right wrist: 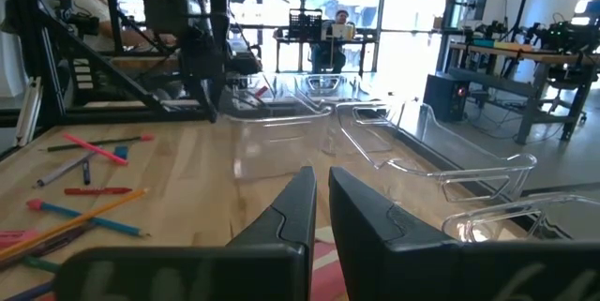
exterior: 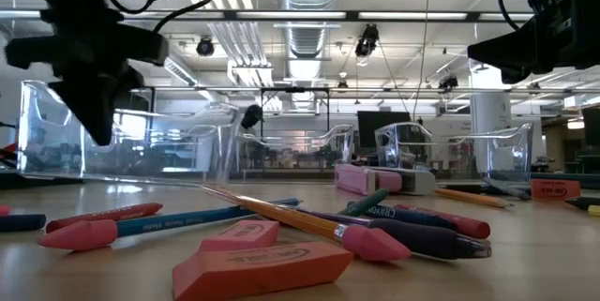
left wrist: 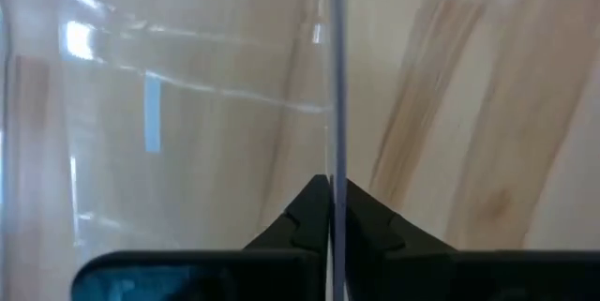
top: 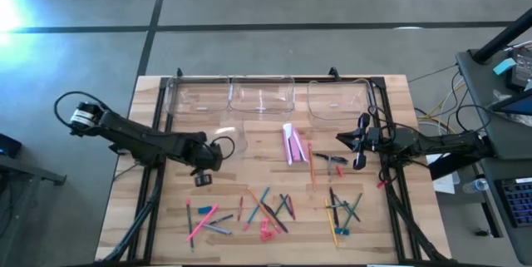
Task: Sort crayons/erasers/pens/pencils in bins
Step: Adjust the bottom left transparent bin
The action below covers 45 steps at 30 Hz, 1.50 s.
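The left gripper (top: 218, 152) is clamping a clear bin wall (left wrist: 334, 95) at table centre-left; the right gripper (top: 353, 152), fingers nearly together, is hovering centre-right.

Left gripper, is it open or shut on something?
Shut: in the left wrist view the left gripper pinches the clear wall of a bin between its fingertips.

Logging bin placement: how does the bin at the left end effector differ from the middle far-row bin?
The near bin has a wall pinched by the left end effector; the middle far-row bin is untouched. The near bin stands alone toward the middle of the table; the other sits in the far-edge row. Both are clear plastic.
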Motion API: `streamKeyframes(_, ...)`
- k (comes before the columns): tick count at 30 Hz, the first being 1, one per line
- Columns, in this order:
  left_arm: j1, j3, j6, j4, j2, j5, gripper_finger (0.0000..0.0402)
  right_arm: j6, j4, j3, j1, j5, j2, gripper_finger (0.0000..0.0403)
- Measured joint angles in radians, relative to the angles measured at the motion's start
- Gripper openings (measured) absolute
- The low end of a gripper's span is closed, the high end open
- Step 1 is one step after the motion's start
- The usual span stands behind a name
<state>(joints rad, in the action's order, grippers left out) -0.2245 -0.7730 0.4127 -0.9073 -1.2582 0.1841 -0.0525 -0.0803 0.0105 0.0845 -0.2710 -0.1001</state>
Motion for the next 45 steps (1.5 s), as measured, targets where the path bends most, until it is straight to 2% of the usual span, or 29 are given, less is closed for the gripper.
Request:
streamKeyframes(6, 0.000, 0.079, -0.124, -0.024, 0.088, 0.005, 0.0000, 0.000, 0.000, 0.000, 0.000, 0.000, 0.000, 0.0027)
streamKeyframes(15, 0.015, 0.088, -0.135, -0.018, 0.140, 0.007, 0.0000, 0.000, 0.000, 0.000, 0.000, 0.000, 0.000, 0.0027)
streamKeyframes(32, 0.068, 0.099, -0.131, 0.043, 0.020, 0.010, 0.0001, 0.000, 0.000, 0.000, 0.000, 0.000, 0.000, 0.0027)
streamKeyframes(36, 0.068, 0.108, -0.126, 0.029, 0.028, 0.009, 0.0030, 0.000, 0.000, 0.000, 0.000, 0.000, 0.000, 0.0027)
streamKeyframes(45, 0.068, 0.076, -0.079, 0.022, 0.107, 0.049, 0.0145, 0.000, 0.000, 0.000, 0.000, 0.000, 0.000, 0.0027)
